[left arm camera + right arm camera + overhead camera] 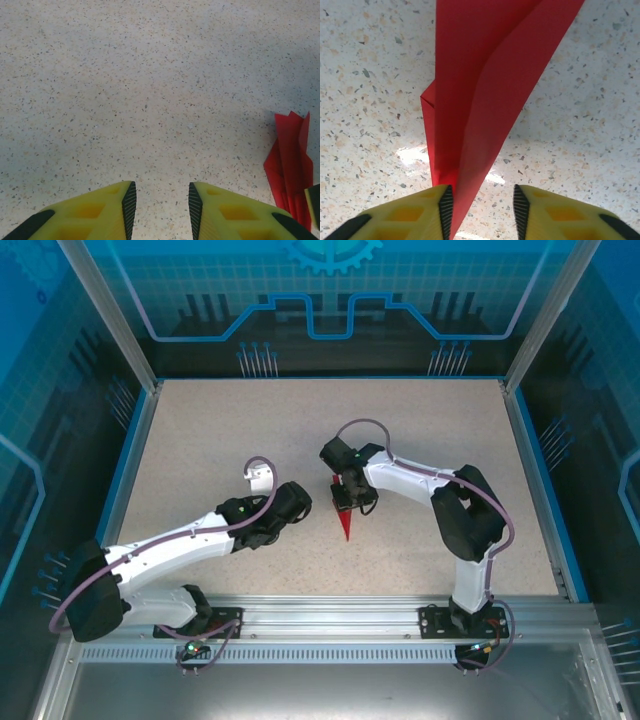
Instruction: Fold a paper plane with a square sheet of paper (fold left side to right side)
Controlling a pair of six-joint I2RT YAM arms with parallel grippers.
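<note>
The square sheet of paper is folded into the paper plane (347,523), a slim red dart lying on the speckled table with its point toward the near edge. My right gripper (345,496) stands over its wide end. In the right wrist view the red creased layers (485,85) run down between the jaws and lie against the left pad (447,207), while the right pad stands apart from the paper, so my right gripper (482,196) is open. My left gripper (299,502) is just left of the plane. Its jaws (161,194) are open over bare table, with the plane (292,167) off to the right.
The speckled table (300,440) is bounded by a blue rim and clear panels on three sides. A metal rail (330,615) with both arm bases runs along the near edge. Open tabletop stretches behind and to both sides of the plane.
</note>
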